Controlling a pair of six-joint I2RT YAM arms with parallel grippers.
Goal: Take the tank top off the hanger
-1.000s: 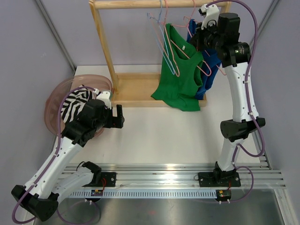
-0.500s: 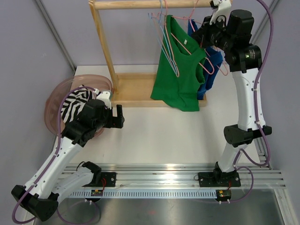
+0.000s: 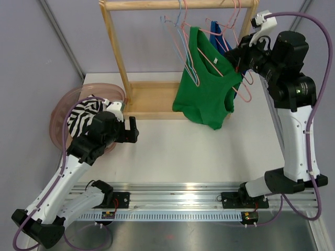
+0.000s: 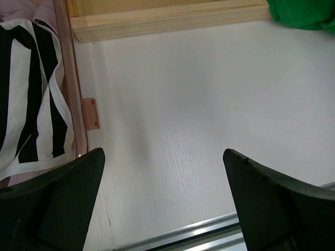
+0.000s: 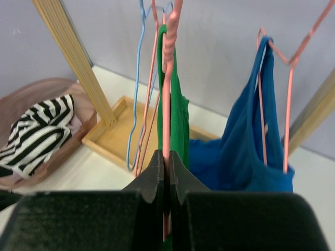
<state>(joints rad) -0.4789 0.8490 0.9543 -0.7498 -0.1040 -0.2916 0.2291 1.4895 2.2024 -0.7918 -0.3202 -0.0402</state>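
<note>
The green tank top (image 3: 204, 91) hangs on a pink wire hanger (image 3: 245, 93) in front of the wooden rack. My right gripper (image 3: 238, 58) is shut on that hanger's wire beside the top's shoulder. In the right wrist view the jaws (image 5: 168, 157) pinch the pink wire (image 5: 166, 78), and the green top (image 5: 179, 120) hangs just behind it. My left gripper (image 3: 133, 130) is open and empty low over the table; its view (image 4: 163, 154) shows bare table between its fingers and a corner of the green top (image 4: 303, 13).
A blue tank top (image 5: 246, 151) hangs on another pink hanger; it is mostly hidden from the top (image 3: 215, 29). Empty blue and pink hangers (image 3: 180, 36) hang on the wooden rack (image 3: 115, 47). A pink basket (image 3: 60, 107) at the left holds a zebra-striped garment (image 3: 84, 112).
My right gripper has moved right and a little toward me, taking the pink hanger and green top with it. The top now covers most of the blue one. The left arm has stayed still.
</note>
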